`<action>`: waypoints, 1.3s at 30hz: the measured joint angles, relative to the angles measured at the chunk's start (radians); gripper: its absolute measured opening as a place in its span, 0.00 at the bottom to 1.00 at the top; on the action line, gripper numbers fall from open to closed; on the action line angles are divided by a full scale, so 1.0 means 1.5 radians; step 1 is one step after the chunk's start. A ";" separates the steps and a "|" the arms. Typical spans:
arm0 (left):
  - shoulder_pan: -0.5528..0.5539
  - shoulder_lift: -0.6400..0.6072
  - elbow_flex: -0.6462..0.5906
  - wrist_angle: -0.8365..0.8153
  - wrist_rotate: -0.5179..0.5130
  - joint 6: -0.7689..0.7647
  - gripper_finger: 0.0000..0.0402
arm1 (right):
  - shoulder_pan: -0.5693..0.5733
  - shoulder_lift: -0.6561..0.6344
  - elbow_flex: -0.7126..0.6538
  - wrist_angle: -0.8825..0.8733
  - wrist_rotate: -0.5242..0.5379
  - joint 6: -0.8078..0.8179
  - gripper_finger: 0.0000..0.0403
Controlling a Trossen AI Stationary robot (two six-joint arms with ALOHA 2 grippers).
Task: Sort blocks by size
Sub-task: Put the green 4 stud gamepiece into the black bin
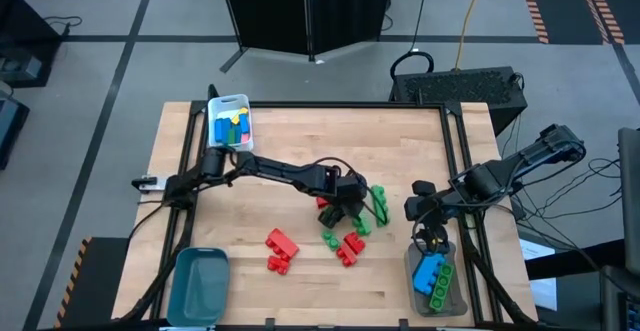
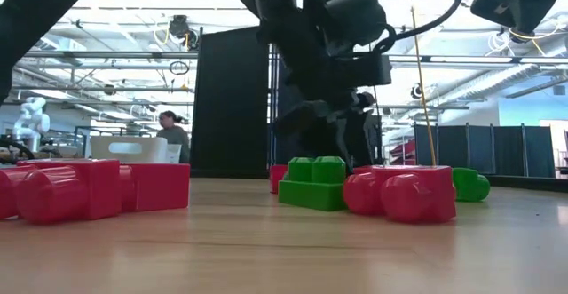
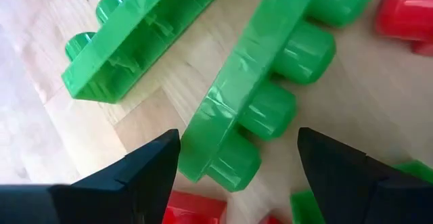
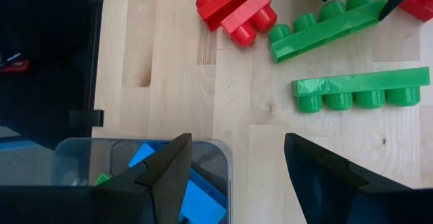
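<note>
The left gripper [image 1: 345, 203] is low over the table [image 1: 300, 141] near its middle, fingers spread and holding nothing; in its wrist view the 2 fingers [image 3: 135, 176] straddle the end of a long green bar [image 3: 270, 88] lying on its side, with a second green bar [image 3: 145, 38] just beside it. Both bars [image 1: 380, 206] lie close together, right of this gripper. Red blocks [image 1: 281, 249] sit nearer the front edge, more red ones [image 1: 350, 248] beside a small green block [image 1: 329, 238].

The right gripper [image 1: 432, 233] hangs over the clear bin [image 1: 437, 281] at the front right, fingers apart and empty. That bin holds a blue block [image 1: 430, 271] and a green block [image 1: 441, 283]. The white bin [image 1: 230, 121] at the back left holds small blocks, seemingly blue, green and yellow. A teal bin [image 1: 198, 284] sits at the front left.

No writing can be read on any block or bin.
</note>
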 joint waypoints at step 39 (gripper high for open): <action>-0.007 0.010 0.001 0.022 0.044 0.016 0.55 | -0.001 0.000 0.000 0.003 0.046 0.005 0.55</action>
